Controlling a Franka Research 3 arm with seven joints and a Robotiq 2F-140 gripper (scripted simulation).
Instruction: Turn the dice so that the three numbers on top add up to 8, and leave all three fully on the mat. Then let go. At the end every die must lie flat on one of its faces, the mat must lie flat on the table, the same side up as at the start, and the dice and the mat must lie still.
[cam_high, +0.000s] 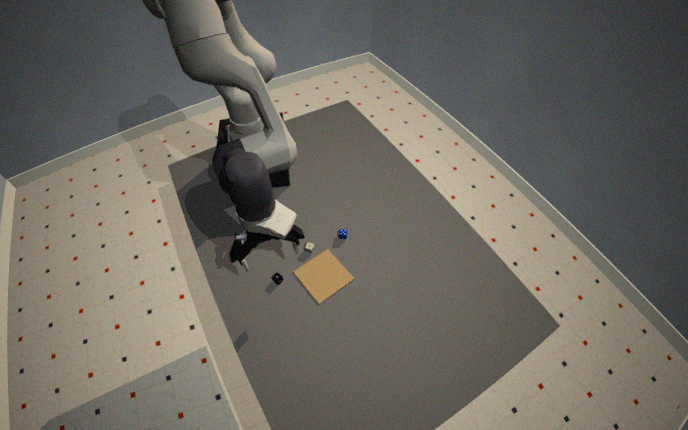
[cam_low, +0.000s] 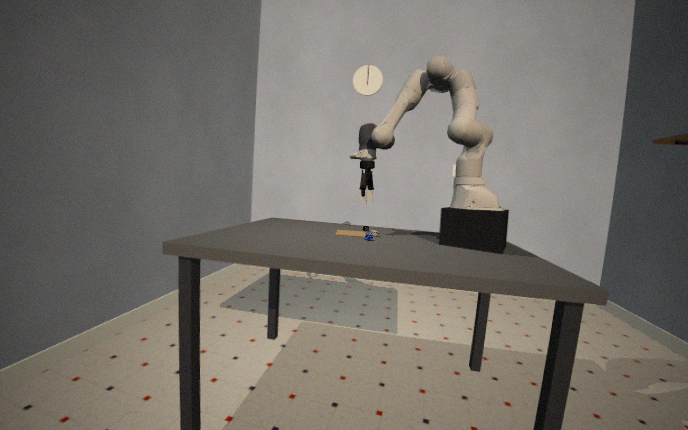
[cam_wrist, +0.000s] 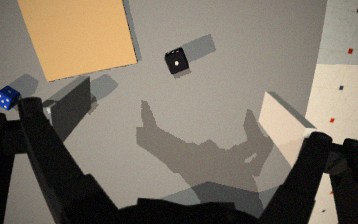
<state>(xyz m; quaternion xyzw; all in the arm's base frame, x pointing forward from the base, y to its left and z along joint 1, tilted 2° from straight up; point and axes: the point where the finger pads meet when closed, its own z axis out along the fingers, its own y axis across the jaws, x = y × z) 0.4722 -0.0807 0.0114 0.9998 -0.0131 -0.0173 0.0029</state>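
Observation:
A tan square mat (cam_high: 323, 275) lies flat on the grey table. Three dice lie on the table beside it, none on the mat: a black die (cam_high: 277, 277) off its left corner, a white die (cam_high: 308, 246) by its far corner, and a blue die (cam_high: 342, 233) further right. My gripper (cam_high: 267, 252) hangs open and empty well above the table, left of the white die. In the wrist view the black die (cam_wrist: 176, 60) shows one pip on top, ahead of my open fingers. The mat (cam_wrist: 75, 35) is at the upper left and the blue die (cam_wrist: 9, 97) at the left edge. The left finger hides the white die.
The arm's black base block (cam_low: 473, 228) stands on the table behind the dice. The table's left edge (cam_high: 202, 289) runs close to the black die, with tiled floor below. In the side view the gripper (cam_low: 366, 195) hangs above the mat (cam_low: 351, 232).

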